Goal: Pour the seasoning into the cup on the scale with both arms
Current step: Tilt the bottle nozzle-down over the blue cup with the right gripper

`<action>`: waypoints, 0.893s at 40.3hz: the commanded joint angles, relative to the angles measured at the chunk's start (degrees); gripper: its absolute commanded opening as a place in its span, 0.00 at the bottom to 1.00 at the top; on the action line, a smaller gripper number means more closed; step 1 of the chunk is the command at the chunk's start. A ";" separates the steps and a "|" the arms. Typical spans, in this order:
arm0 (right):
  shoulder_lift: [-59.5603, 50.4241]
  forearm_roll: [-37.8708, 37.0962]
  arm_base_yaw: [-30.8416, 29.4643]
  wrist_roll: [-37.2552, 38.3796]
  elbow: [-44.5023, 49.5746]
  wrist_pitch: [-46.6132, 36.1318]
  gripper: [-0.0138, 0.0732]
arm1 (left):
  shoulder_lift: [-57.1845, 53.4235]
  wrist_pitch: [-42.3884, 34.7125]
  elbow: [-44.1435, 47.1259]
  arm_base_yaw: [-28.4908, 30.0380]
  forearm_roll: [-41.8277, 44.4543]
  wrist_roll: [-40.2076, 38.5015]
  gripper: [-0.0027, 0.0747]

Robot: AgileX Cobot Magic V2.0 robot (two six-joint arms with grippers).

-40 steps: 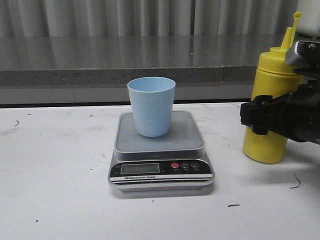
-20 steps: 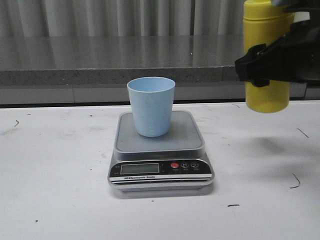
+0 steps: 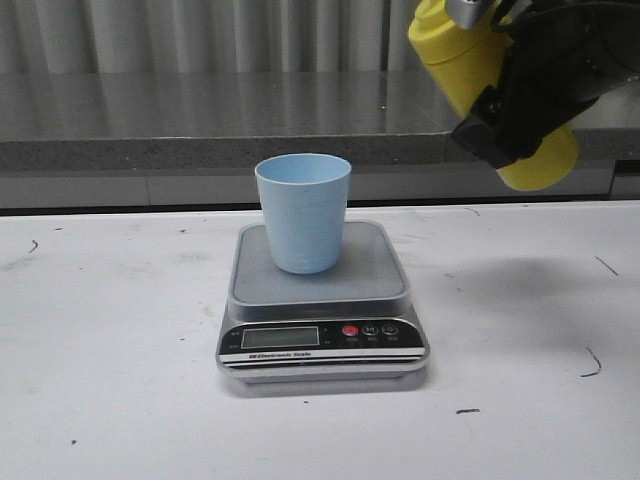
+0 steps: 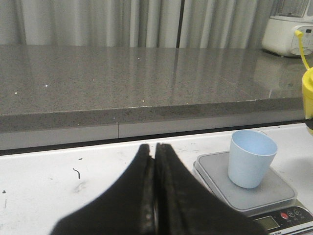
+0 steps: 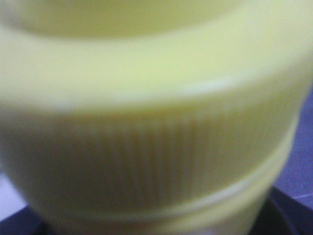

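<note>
The pale blue cup (image 3: pixel 303 210) stands upright on the grey platform of the silver scale (image 3: pixel 320 300), mid table. High at the right, my right gripper (image 3: pixel 505 110) is shut on the yellow seasoning bottle (image 3: pixel 455 55). The bottle is in the air and tilted, its top leaning left and out of the frame. Its ribbed yellow body (image 5: pixel 146 122) fills the right wrist view and hides most of the fingers. In the left wrist view my left gripper (image 4: pixel 154 191) is shut on nothing above the table, left of the cup (image 4: pixel 250 159) and the scale (image 4: pixel 215 171).
A grey stone ledge (image 3: pixel 200 120) runs behind the white table (image 3: pixel 110 330), with curtains above it. A white appliance (image 4: pixel 288 32) sits on the ledge at the far right. The bottle's shadow lies on the table right of the scale.
The right gripper has lifted the seasoning bottle off the table right of the scale, then raised it further and tilted its top to the left. Cup and scale have not moved.
</note>
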 commanded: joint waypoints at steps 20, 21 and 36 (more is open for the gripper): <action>4.59 -0.07 2.16 -12.22 -15.69 5.51 0.39 | 0.71 -4.74 -1.58 0.08 -0.62 -0.87 0.01; 4.79 -0.07 2.16 -12.75 -16.05 5.56 0.39 | 0.71 -4.74 -1.58 0.08 -0.62 -0.87 0.01; 7.07 -0.07 2.16 -18.82 -16.82 6.46 0.39 | 0.71 -4.74 -1.58 0.08 -0.62 -0.87 0.01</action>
